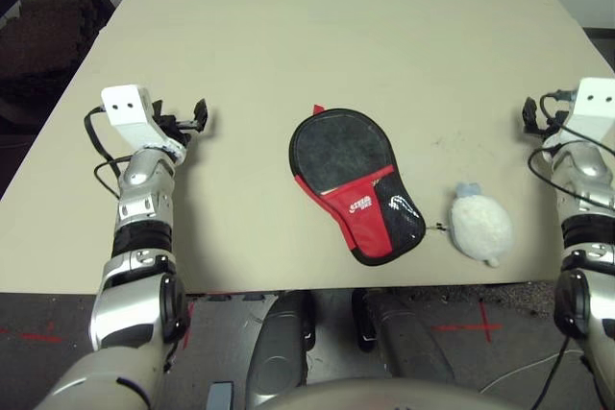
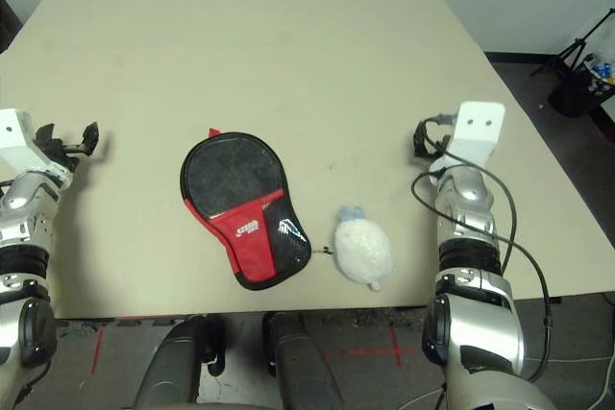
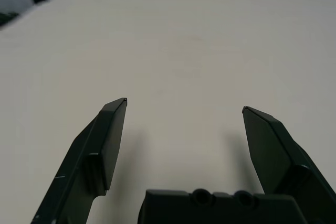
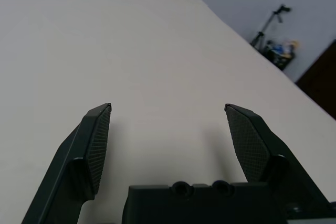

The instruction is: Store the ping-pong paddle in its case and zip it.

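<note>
Left eye view has the case (image 1: 357, 186) lying flat on the beige table (image 1: 317, 36), near the front edge and roughly in the middle between the two arms. It's the black-and-red paddle-shaped pouch, round end pointing away from the robot, narrow red end with the white logo toward the front edge. A round black face shows at the wide end, so the ping-pong paddle (image 1: 336, 149) looks to be lying in or on the case, but I honestly can't tell which, or whether the zipper is done up. There's a little red tab poking out at the far rim.

Just beside the narrow end, on the robot's right, sits a fluffy white plush ball (image 1: 480, 226), close to the case but apart from it.

The left gripper (image 3: 184, 109) is out at the left side of the table, well apart from the case, fingers spread wide with nothing between them, just bare tabletop. Same story for the right gripper (image 4: 168, 107) near the right edge: jaws wide apart, holding nothing.
</note>
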Motion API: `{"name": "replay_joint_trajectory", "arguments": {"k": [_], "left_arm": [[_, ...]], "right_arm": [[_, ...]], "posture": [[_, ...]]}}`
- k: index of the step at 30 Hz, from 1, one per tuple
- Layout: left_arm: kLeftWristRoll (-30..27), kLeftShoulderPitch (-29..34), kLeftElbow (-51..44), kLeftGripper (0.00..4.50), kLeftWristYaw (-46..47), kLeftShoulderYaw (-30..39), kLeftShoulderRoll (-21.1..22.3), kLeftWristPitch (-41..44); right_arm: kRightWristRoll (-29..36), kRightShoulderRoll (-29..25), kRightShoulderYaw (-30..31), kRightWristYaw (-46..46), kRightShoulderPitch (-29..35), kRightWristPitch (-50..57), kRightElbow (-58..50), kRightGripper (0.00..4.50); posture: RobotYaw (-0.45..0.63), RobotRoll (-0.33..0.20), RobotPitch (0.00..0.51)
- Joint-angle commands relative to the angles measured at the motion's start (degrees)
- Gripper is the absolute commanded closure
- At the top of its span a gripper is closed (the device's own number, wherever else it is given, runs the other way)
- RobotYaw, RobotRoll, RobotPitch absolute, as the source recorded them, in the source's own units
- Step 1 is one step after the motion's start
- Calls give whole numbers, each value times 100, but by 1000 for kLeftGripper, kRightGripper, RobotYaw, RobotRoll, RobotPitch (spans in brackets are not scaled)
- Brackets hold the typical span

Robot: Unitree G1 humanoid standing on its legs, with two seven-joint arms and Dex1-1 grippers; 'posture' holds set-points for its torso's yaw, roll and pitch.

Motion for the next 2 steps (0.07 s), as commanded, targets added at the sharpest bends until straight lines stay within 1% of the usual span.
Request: {"name": "replay_joint_trajectory", "arguments": {"k": [1, 2], "left_arm": [[131, 193, -80, 0, 323, -16, -5, -292], [137, 219, -60, 0, 403, -2, 8, -320]], "right_arm": [[46, 11, -149, 25, 215, -251, 343, 42], [66, 23, -153, 61, 262, -272, 361, 42]], "posture": [[-117, 0, 210], [-122, 0, 207]]}}
